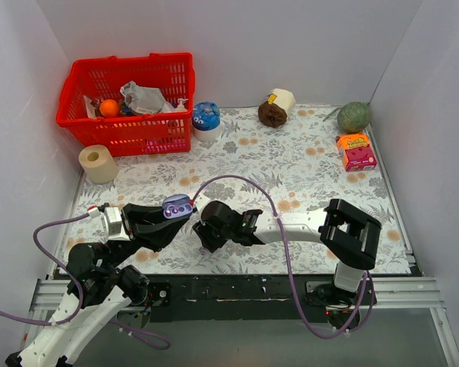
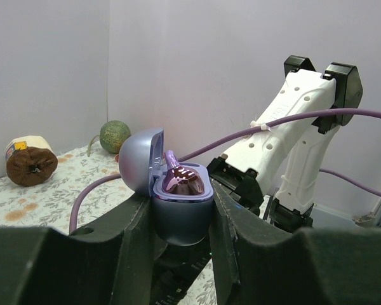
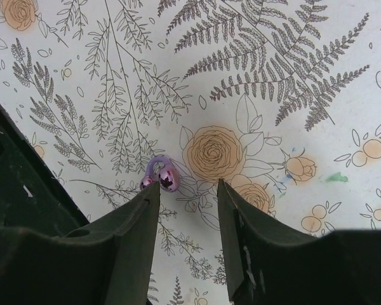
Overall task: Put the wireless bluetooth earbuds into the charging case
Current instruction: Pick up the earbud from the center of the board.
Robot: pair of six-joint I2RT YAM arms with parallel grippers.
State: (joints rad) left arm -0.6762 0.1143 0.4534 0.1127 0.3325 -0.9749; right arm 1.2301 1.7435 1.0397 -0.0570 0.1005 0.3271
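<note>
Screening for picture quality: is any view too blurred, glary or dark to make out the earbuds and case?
Top external: even light, sharp. Left wrist: charging case and the earbud in it sharp, slight sheen; left gripper's fingers dark, soft. Right wrist: loose earbud on the tablecloth crisp; right gripper's fingers near-black.

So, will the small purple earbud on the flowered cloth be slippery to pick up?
Probably. The earbud looks glossy and rounded, so it may slip from flat jaws. It is tiny, likely light, so a nudge could roll it across the cloth.
</note>
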